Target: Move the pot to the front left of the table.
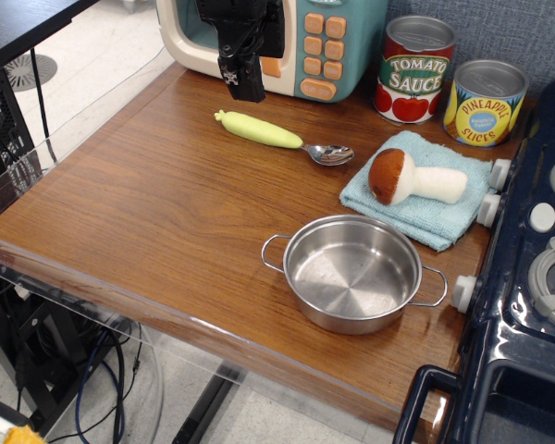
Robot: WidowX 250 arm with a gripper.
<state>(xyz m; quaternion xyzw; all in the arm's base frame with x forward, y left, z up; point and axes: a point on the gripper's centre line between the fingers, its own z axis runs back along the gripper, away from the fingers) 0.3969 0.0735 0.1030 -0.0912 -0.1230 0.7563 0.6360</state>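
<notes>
Stainless-steel pot sits empty on the table near its front edge, beside the blue cloth at 1 o'clock. The gripper hangs at 11 o'clock, holding nothing, its opening unclear. Approach hasn't begun; next it needs to move across toward the pot.

Gripper in view: all black, blocky housing up top, narrowing to a dark tip speckled with small pale marks.

bare table left of pot, spoon behind
</notes>
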